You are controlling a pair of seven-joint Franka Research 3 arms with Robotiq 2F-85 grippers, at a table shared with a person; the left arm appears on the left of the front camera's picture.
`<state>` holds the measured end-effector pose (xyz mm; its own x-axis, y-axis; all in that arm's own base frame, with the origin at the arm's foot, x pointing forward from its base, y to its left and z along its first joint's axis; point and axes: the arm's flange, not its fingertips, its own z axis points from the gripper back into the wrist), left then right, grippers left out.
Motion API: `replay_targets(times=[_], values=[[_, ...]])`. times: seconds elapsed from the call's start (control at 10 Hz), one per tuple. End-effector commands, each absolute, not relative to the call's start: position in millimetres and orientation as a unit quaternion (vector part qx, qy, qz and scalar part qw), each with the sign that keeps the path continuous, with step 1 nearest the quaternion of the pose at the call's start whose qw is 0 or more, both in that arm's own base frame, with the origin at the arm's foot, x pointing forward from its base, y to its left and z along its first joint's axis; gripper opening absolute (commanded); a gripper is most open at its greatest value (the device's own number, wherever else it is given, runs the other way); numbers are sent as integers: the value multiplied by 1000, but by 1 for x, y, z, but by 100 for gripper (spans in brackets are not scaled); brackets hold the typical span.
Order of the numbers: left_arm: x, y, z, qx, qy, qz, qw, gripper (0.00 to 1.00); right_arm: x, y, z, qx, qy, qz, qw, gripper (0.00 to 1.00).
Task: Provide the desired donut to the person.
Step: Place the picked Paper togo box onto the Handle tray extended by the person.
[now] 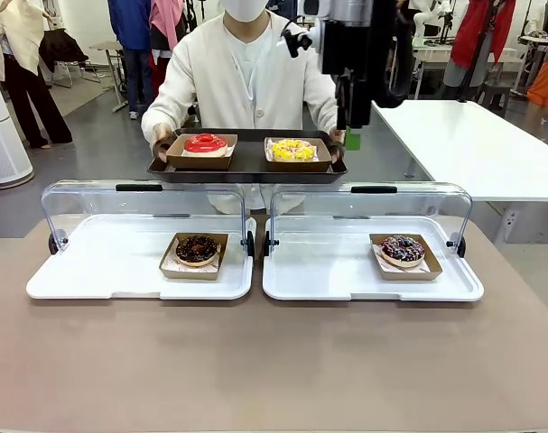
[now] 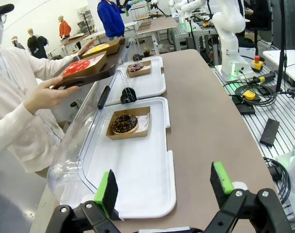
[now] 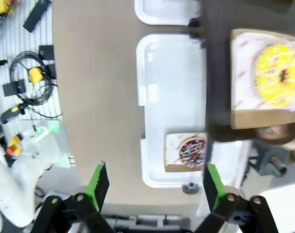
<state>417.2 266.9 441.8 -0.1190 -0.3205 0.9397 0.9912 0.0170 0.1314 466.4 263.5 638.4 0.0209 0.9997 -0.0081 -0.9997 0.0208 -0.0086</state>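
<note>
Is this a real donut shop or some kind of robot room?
Most likely a robot lab staged like a donut counter. Another white robot arm stands at a workbench behind, cables and a controller lie beside the table, and the donuts sit in white display trays with clear lids.

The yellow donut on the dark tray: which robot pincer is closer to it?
The right pincer: it hangs above the table beside the yellow donut. The left pincer is farther off, with the chocolate donut's white tray ahead of it.
</note>
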Motion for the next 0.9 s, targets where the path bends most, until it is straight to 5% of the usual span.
replay_targets(times=[0.0, 0.8], values=[[416, 267, 445, -372, -451, -592, 555, 100, 434, 239, 624, -5, -19, 692, 722, 100], [416, 267, 445, -372, -451, -592, 555, 100, 436, 232, 635, -9, -1, 683, 730, 100]])
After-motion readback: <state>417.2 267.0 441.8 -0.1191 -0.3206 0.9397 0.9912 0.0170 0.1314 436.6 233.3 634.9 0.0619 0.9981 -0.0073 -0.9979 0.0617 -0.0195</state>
